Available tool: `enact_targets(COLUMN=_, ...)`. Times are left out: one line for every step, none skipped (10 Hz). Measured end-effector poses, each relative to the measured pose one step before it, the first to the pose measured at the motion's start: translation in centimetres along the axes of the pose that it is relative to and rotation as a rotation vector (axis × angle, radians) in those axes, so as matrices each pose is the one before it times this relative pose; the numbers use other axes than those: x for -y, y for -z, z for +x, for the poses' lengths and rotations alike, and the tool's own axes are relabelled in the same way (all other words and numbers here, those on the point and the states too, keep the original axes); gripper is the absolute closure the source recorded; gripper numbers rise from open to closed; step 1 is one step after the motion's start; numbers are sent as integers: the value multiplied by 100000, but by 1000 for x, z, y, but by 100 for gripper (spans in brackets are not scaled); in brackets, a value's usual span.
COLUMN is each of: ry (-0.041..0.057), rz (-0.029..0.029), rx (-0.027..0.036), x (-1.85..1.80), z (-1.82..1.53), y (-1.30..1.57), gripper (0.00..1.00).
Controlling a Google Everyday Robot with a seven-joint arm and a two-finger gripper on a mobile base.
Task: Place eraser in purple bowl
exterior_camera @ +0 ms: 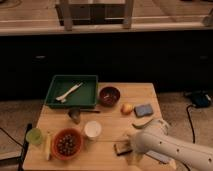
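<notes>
The eraser (121,148), a small flat block with a tan top over a dark base, lies on the wooden table (112,120) near the front edge. My gripper (129,149) sits low right beside it at the end of the white arm (165,147), which reaches in from the lower right. Its jaws stand open with the eraser at their tips, still resting on the table. The purple bowl (109,95), small, round and dark, stands apart toward the back middle of the table.
A green tray (51,95) with a white utensil (69,92) is at the back left. An orange bowl (56,145) of dark round things, a white cup (92,130) and a green cup (34,135) stand front left. A blue sponge (143,110) and a round fruit (127,108) lie right of the purple bowl.
</notes>
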Motion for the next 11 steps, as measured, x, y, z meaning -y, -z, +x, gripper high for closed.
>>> enact_targets(ry=-426, rz=115, rx=152, x=-22, z=13, y=-154, gripper=28)
enact_targets(ry=-302, rz=140, rx=99, x=-16, z=4, y=-91, gripper=31)
enact_targets(ry=-462, rz=200, rx=13, x=-24, z=10, y=-108, gripper=42)
enact_targets(ry=-228, rz=170, rx=-3, x=25, z=-33, y=-83, gripper=47)
enact_targets(ry=-309, rz=139, rx=78, x=23, z=4, y=-56, gripper=47)
enact_targets(ry=-455, rz=-121, rx=146, x=-112, z=22, y=-166, gripper=40)
enact_targets(ry=31, rz=6, rx=2, x=-71, z=-7, y=-76, gripper=39)
enact_targets(ry=-62, rz=-49, rx=-107, x=-122, z=75, y=-34, gripper=42)
enact_targets(ry=-312, rz=144, rx=-136, x=-109, z=198, y=259, gripper=51)
enact_targets(ry=-22, rz=579, rx=-88, x=263, z=-29, y=814, gripper=62)
enact_targets(ry=431, rz=182, rx=16, x=327, z=-330, y=931, gripper=71)
